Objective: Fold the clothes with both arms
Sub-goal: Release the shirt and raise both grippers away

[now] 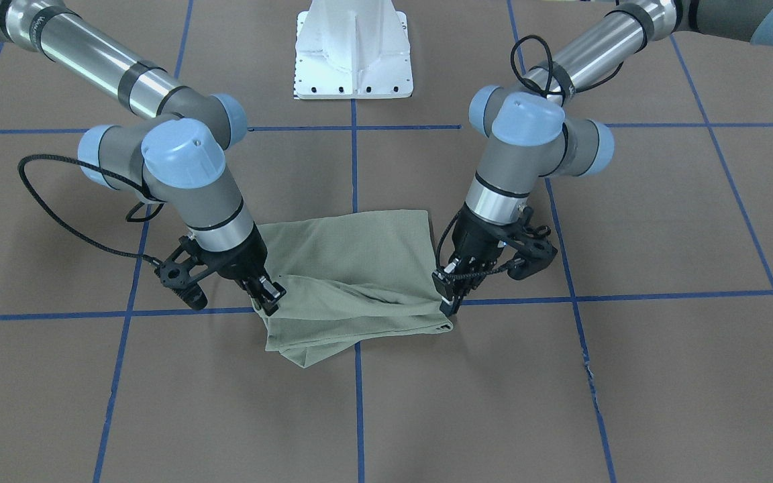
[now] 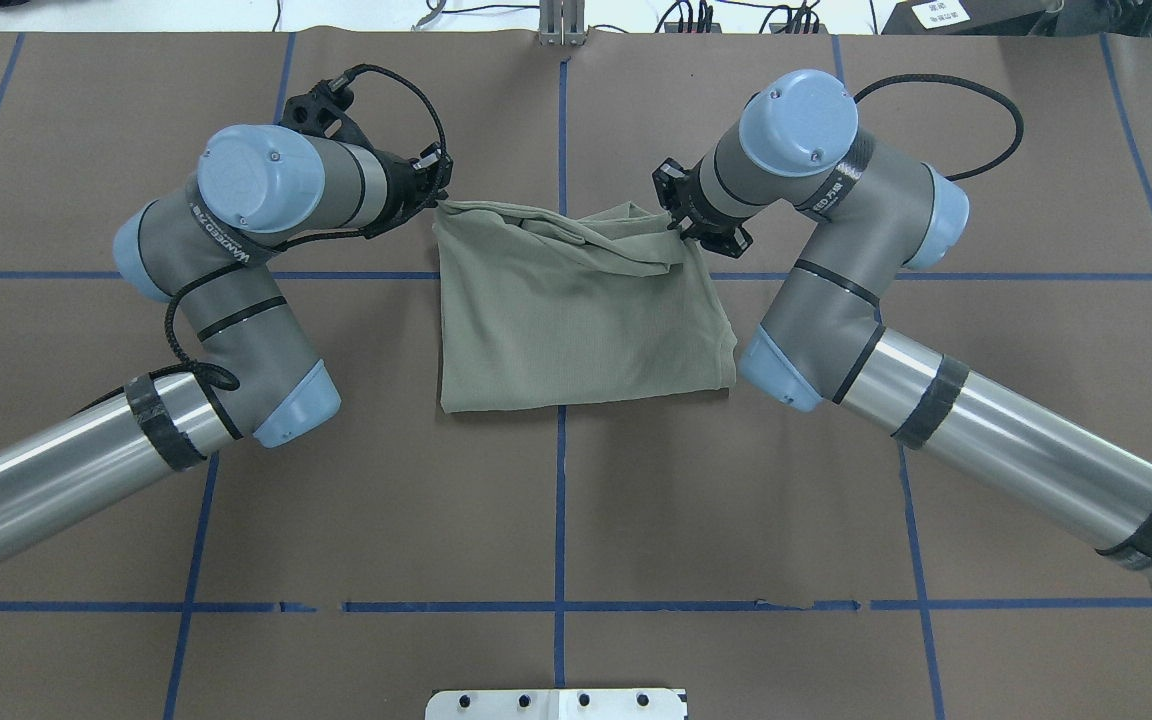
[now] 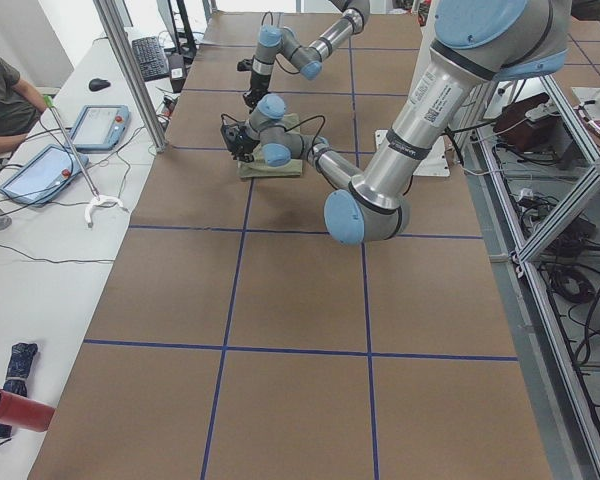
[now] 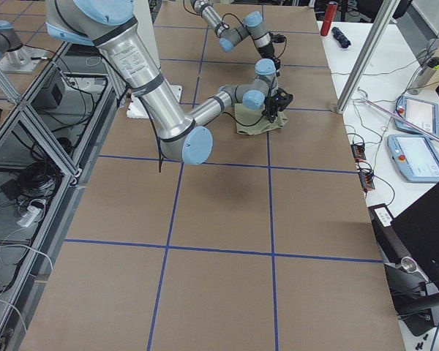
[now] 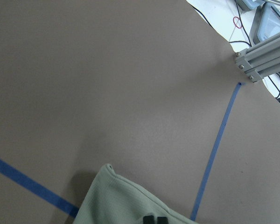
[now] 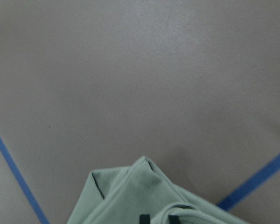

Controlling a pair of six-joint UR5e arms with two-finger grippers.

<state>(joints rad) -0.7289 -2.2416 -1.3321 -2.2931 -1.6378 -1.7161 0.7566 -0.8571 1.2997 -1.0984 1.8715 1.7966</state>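
table: brown, blue tape grid | white pedestal: middle of robot-side edge | white bench along operator-side edge: teach pendant, second pendant, keyboard, mouse, red cylinder, laptop | person in grey top: at bench

Soft overhead light is filling all views.
Faint shadows are pooling just beside the shirt; glare is streaking the silver tubes of the left arm and right arm; wrist views are blurring slightly at their lower edges.
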